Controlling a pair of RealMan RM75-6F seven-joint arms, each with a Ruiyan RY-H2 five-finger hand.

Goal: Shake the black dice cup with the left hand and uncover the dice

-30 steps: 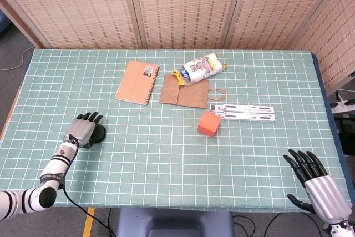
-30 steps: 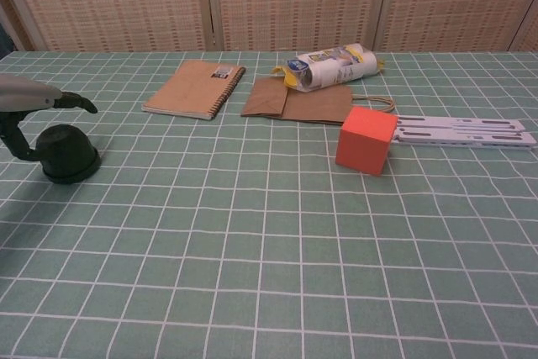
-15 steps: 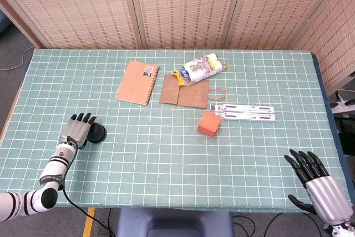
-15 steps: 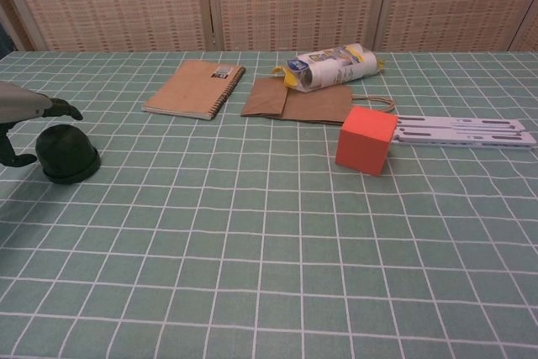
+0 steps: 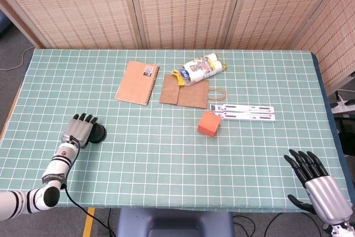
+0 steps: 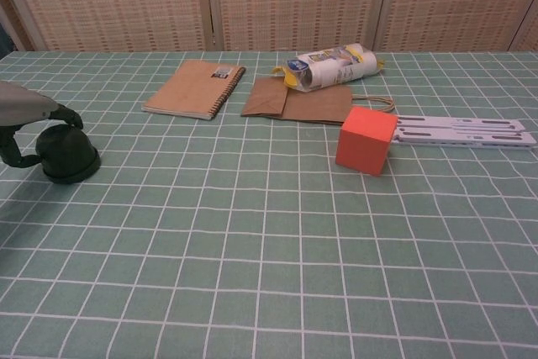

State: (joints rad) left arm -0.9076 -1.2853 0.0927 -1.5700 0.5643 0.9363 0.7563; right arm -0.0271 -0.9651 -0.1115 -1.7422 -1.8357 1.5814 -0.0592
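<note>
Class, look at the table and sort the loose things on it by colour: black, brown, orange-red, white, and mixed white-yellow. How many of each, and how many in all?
Black: 1, the dice cup
Brown: 2, the notebook and the paper bag
Orange-red: 1, the cube
White: 1, the flat folding stand
Mixed white-yellow: 1, the packet
Total: 6

Bare cloth all round the dice cup (image 6: 67,153), notebook (image 5: 137,82) and orange cube (image 5: 208,123) well apart
</note>
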